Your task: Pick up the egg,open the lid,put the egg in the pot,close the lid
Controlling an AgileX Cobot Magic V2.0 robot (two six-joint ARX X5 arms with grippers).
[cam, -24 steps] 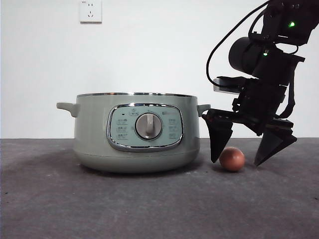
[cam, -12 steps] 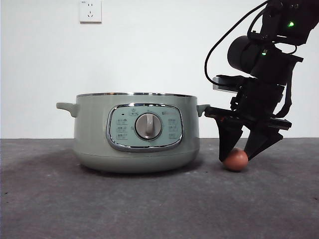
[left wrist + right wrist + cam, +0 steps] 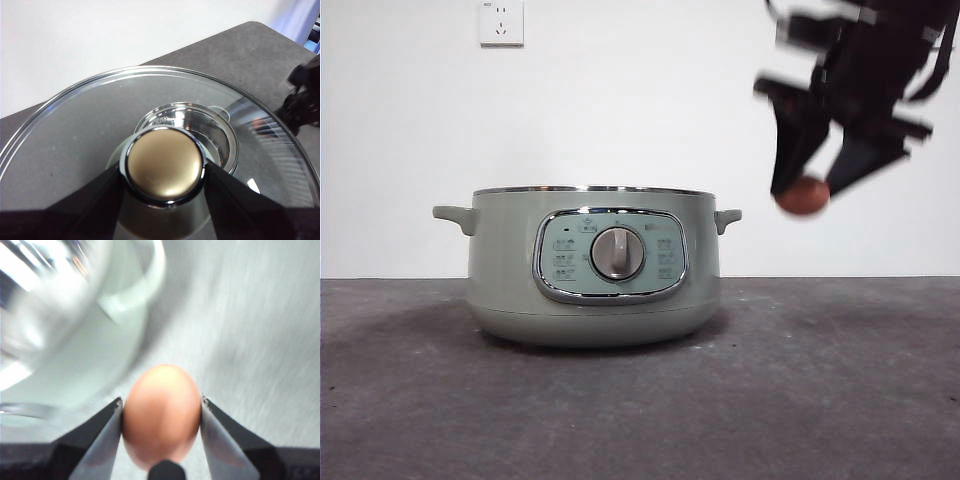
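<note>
The pale green pot (image 3: 505, 260) stands on the table with its dial facing me, and it also shows from above through the glass (image 3: 186, 119). My left gripper (image 3: 162, 170) is shut on the knob (image 3: 163, 161) of the clear lid (image 3: 75, 130), holding it in the air above the pot. The lid is out of the front view. The brown egg (image 3: 803, 196) (image 3: 161, 412) hangs in the air to the right of the pot, just above rim height. My right gripper (image 3: 808, 192) (image 3: 161, 402) is shut on it, blurred by motion.
The grey table (image 3: 620, 420) stretches in front of and beside the pot. A white wall with a socket (image 3: 501, 22) stands behind. The right arm appears as a dark blurred shape (image 3: 305, 95) in the left wrist view.
The right gripper closed on the egg where it lay on the table, then rose with it to above the pot's rim height. The pot has not moved.
</note>
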